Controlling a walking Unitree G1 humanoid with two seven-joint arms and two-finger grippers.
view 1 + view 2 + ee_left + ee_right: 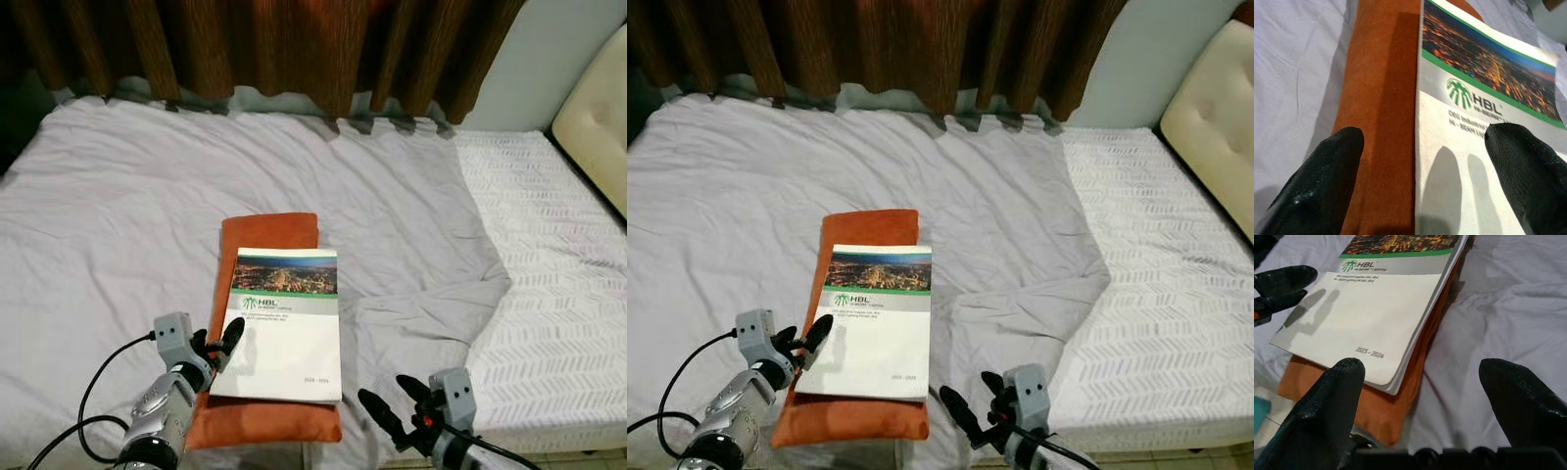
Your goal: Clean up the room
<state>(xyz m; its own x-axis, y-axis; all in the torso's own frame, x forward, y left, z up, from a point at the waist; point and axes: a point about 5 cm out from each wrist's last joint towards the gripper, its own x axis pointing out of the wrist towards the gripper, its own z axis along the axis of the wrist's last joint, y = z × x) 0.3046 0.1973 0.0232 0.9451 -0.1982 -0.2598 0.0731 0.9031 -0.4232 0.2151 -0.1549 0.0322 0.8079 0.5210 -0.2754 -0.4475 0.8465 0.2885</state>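
I hold left hand [217,345] open, straddling booklet [284,323] spine edge on orange cushion [265,411]; should slide finger under before pinching; right hand [392,401] open, beside bed [118,196] edge.

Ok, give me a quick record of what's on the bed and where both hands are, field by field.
surface: bed with wrinkled grey sheet
cushion: flat orange fabric cushion, lying on the sheet
book: white softcover catalogue with city photo, lying on the cushion
left hand: left hand, open, fingers either side of the catalogue's left edge
right hand: right hand, open, over the sheet beside the cushion
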